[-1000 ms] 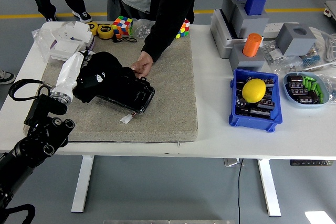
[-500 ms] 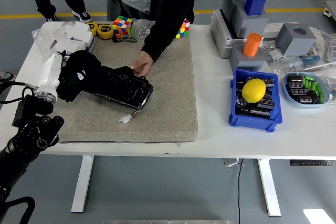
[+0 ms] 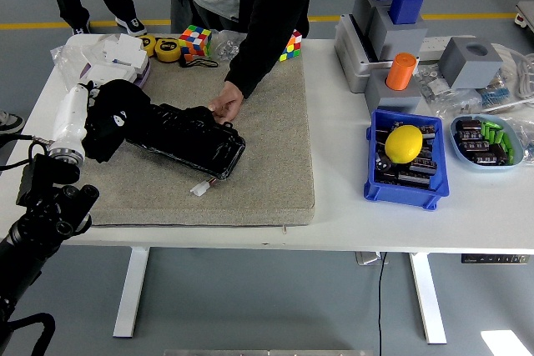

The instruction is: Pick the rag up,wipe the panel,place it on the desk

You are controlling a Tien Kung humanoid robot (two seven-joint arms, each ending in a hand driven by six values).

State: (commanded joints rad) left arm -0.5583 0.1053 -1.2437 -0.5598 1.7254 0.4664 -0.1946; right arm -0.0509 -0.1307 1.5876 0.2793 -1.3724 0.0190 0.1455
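Note:
A glossy black panel [image 3: 196,143] lies slantwise on the beige mat [image 3: 267,164]. My left hand [image 3: 113,118], on a white forearm, is at the panel's left end, curled on a black rag [image 3: 125,114] that presses against the panel. The rag and the hand are both black and hard to tell apart. A person at the far side holds the panel's upper right edge with one hand [image 3: 225,106]. My right arm is out of view.
A white box and bags [image 3: 104,60] lie just behind my left hand. Tape measures [image 3: 163,47] and a Rubik's cube [image 3: 195,39] sit at the mat's back. On the right are a blue bin [image 3: 405,185] with a lemon [image 3: 403,142] and grey blocks [image 3: 392,31].
My left hand with the rag has slid left along the panel, staying near its left end. The person's hand has stayed on the panel.

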